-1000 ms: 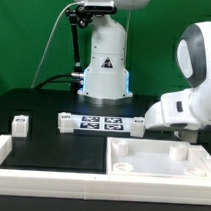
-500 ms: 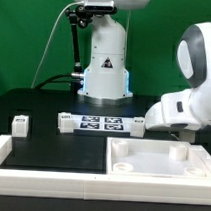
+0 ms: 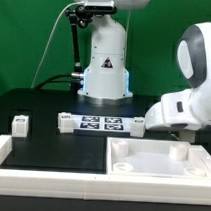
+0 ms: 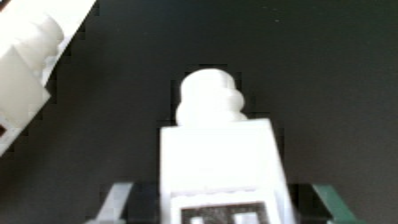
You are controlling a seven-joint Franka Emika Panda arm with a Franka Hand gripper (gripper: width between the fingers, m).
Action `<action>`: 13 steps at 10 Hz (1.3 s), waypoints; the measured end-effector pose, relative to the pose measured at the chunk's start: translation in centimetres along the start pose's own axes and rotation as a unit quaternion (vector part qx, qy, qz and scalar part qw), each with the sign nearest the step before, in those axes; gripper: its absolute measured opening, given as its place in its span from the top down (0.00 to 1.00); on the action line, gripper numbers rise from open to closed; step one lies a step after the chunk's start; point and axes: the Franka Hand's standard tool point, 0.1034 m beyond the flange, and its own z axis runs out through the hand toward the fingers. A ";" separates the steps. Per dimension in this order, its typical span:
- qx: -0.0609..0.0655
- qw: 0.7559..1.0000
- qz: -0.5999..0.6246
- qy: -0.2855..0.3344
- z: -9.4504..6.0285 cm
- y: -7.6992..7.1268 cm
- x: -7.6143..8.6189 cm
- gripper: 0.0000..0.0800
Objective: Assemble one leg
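Note:
In the wrist view a white leg (image 4: 217,150) with a black-and-white tag lies between my gripper's (image 4: 219,203) two fingers (image 4: 121,200), its rounded end pointing away over the black table. The jaws have closed on the leg and hold it. In the exterior view the arm's white shell (image 3: 183,108) hides the fingers. A small white leg (image 3: 134,128) shows just beside the shell. Another leg (image 3: 19,125) stands alone at the exterior view's left.
The marker board (image 3: 93,123) lies in the middle of the table. A large white square piece with a raised rim (image 3: 155,168) lies in front at the exterior view's right. A long white rim (image 3: 31,158) runs along the front. A white part edge (image 4: 27,60) shows in the wrist view.

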 end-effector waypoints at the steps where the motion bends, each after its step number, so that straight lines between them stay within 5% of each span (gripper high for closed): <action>1: -0.002 1.000 -0.007 0.005 -0.7 0.6 -0.1 0.64; 6: -0.005 1.000 -0.011 0.023 -7.6 2.9 -4.5 0.64; 8: 0.000 0.996 -0.012 0.083 -7.8 2.5 -2.9 0.64; 10: 0.001 0.986 -0.010 0.164 -7.8 2.7 -3.5 0.64; 11: 0.002 0.977 -0.025 0.214 -8.9 2.9 -2.3 0.64; 13: 0.003 0.954 -0.039 0.296 -12.3 4.4 -2.4 0.64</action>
